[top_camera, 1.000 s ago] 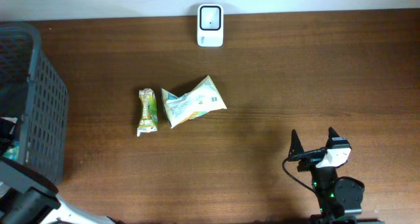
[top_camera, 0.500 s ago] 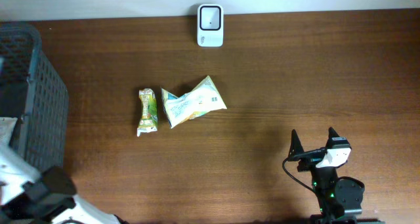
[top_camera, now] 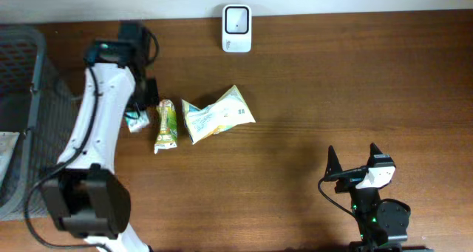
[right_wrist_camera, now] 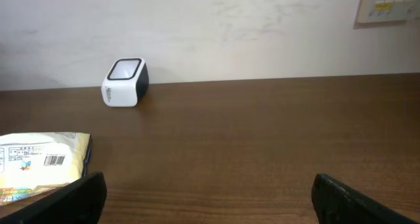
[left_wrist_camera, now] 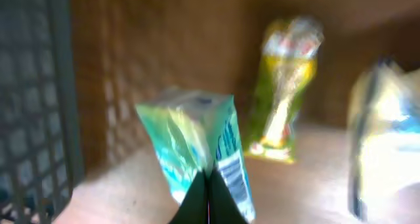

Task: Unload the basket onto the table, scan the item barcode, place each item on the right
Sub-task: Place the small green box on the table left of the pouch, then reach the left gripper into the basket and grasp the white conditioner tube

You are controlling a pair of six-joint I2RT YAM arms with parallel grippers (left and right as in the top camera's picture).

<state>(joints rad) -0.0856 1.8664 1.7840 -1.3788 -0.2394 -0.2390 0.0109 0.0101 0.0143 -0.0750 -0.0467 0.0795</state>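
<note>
A small teal packet (top_camera: pixel 135 124) hangs in my left gripper (top_camera: pixel 139 113), which is shut on it just left of the other snacks. In the left wrist view the teal packet (left_wrist_camera: pixel 197 142) is pinched at its lower edge by the closed fingertips (left_wrist_camera: pixel 209 201), and a barcode (left_wrist_camera: pixel 230 170) shows on its right face. The white scanner (top_camera: pixel 236 19) stands at the table's back edge, also seen as the scanner (right_wrist_camera: pixel 125 83) in the right wrist view. My right gripper (top_camera: pixel 355 163) rests open near the front right, nothing between its fingers (right_wrist_camera: pixel 207 194).
A yellow-green wrapper (top_camera: pixel 165 124) and a pale yellow pouch (top_camera: pixel 218 114) lie mid-table, right of the held packet. A dark mesh basket (top_camera: pixel 22 97) stands at the left edge. The pouch (right_wrist_camera: pixel 39 161) shows a barcode in the right wrist view.
The left arm has swung from the basket at the lower left up over the table, carrying the teal packet beside the wrapper. The right arm has not moved.
</note>
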